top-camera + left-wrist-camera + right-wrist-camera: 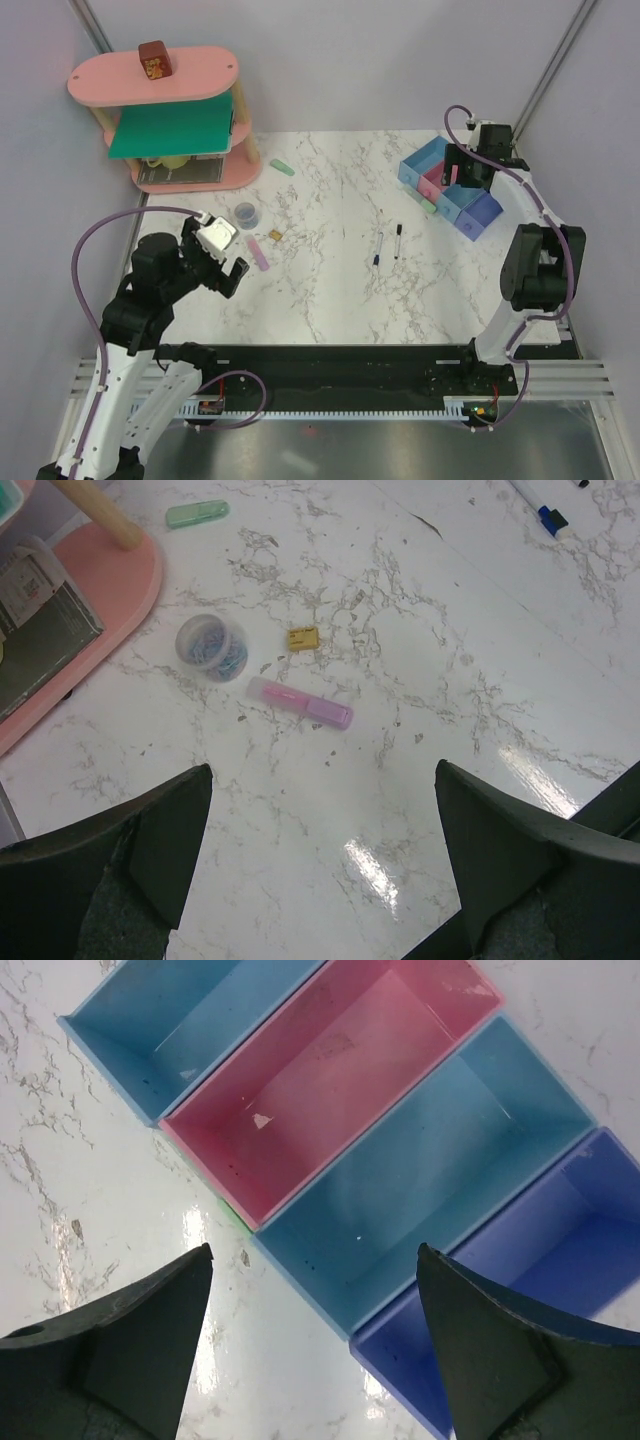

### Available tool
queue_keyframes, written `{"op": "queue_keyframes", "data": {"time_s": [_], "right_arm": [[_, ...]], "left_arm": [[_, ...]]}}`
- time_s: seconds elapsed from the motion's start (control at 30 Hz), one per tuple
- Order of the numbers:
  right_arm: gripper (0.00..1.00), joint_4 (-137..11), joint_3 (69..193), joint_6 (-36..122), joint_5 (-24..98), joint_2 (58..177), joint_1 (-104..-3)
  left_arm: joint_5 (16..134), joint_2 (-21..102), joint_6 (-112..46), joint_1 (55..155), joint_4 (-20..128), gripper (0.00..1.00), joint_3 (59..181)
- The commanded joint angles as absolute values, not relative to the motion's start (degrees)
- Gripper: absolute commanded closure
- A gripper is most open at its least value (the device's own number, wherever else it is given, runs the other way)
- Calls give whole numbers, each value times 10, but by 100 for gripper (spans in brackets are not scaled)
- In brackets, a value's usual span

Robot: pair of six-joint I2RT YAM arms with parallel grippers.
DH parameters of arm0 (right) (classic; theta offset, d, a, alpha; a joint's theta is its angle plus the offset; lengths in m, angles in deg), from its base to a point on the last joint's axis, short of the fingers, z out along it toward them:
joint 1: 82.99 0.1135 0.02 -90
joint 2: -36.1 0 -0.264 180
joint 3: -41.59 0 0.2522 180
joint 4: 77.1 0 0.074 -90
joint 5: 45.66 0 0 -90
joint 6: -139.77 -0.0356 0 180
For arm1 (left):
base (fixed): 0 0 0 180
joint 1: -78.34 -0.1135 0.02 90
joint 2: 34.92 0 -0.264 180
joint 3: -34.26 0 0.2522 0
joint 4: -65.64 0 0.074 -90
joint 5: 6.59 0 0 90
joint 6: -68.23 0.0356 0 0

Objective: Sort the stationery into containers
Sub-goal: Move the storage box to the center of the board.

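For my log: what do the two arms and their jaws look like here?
Both the left arm and right arm have white links with chunky black joint housings. A purple cable loops loosely along each. The jaws are matte black wedges tapering to blunt tips. A silvery-white box sits on the left wrist. No markings are legible.

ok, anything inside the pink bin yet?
Nothing visible: right wrist view shows the pink bin with a bare floor. One corner is out of frame; in the top view the right gripper hides part.
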State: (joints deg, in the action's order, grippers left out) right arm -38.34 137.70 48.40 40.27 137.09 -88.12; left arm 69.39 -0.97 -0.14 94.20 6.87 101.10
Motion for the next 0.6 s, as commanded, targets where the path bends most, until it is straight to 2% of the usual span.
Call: {"op": "queue_keyframes", "data": {"time_s": [0.0,0.43,0.57], "right_arm": [[10,-423,1424,460,440,1418,-875],[14,-431,1510,449,472,1552,-871],[23,-432,1529,459,488,1577,-860]], "left_arm": [[689,1,22,942,67,0,1030],[671,41,32,942,69,0,1052],[671,50,37,941,68,0,1057]]}}
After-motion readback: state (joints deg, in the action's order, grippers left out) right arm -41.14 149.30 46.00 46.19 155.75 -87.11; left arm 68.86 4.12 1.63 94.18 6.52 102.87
